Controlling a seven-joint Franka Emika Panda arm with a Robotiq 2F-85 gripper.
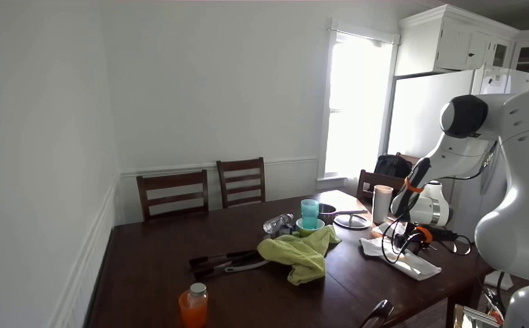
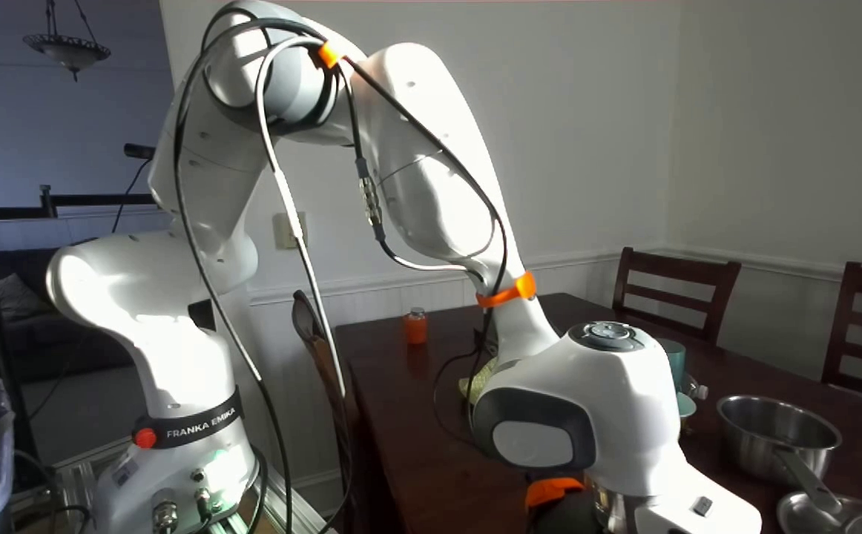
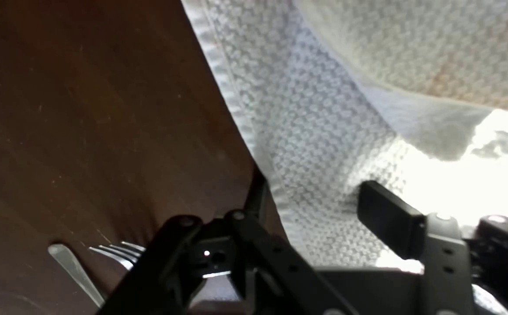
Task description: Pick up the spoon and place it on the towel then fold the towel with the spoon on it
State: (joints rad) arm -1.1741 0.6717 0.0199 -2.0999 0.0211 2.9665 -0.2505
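And folding looks like the step in hand: jaws spread wide, gripping nothing, astride the hem of the white towel [image 3: 315, 144] on the tabletop [image 3: 105, 131]; touching, can't tell. Next calls for pinching that edge, lifting it over. The spoon? Can't identify it, unless that's its handle [image 3: 75, 271] near the fork [image 3: 120, 254].

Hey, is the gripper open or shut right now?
The gripper is open: the wrist view shows its fingers apart, white towel visible in the gap.
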